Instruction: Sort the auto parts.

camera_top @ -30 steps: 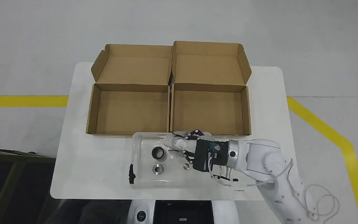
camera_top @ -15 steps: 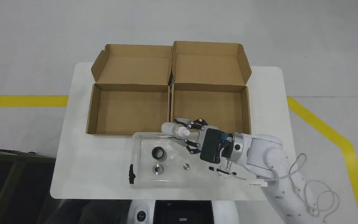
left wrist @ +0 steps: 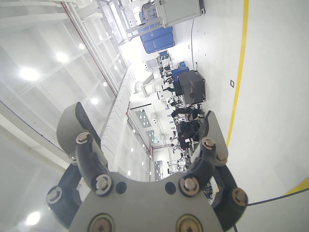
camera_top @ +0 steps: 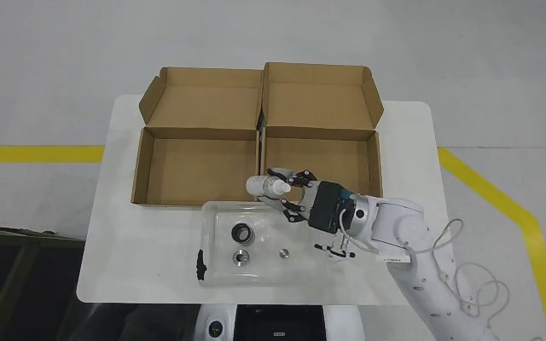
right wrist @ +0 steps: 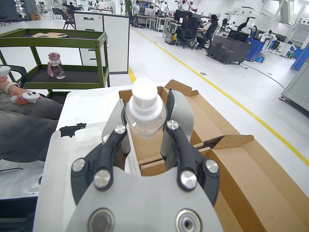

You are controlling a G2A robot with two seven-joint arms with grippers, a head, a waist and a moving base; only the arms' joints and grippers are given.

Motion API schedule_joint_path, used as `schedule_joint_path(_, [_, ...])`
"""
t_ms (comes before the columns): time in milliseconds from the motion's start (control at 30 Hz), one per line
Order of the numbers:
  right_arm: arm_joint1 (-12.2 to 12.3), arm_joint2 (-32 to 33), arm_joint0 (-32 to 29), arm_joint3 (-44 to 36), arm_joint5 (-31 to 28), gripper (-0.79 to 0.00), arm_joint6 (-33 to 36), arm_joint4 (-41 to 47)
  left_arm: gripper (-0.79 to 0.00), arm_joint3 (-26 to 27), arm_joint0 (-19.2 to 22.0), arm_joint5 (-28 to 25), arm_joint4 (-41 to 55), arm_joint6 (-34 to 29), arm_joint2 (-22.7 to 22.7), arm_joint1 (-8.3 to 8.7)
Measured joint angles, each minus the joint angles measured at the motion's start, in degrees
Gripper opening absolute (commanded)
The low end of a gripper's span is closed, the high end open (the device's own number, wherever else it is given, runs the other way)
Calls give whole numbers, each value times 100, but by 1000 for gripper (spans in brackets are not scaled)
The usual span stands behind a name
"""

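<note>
The right gripper is closed on a small clear bottle with a white cap. The bottle's body is clamped just below the cap between both fingers. It is held lying sideways above the near left corner of the right cardboard box, with its base over the walls where this box meets the left cardboard box. Both boxes are set side by side on the worktop, their lids folded open toward its far edge. A clear tray is placed along the worktop's near edge, just beside the boxes. In it are seen a dark ring-shaped part, a small metal part and a smaller round part. A black piece is seen at the tray's near left corner. The left gripper is pointed out across a hall, its fingers spread wide with nothing between them.
</note>
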State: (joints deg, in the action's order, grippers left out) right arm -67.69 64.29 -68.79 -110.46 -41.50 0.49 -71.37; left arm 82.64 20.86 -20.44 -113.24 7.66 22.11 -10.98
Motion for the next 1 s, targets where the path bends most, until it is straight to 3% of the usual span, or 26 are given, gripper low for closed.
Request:
schedule_joint_path(500, [-80,-118,642,1094,426,-785,175,73,0,0,0,0,0,0,0,0])
schedule_joint_path(1000, [-151,-268,1299,2314,452,-785,426,41,0,0,0,0,0,0,0,0])
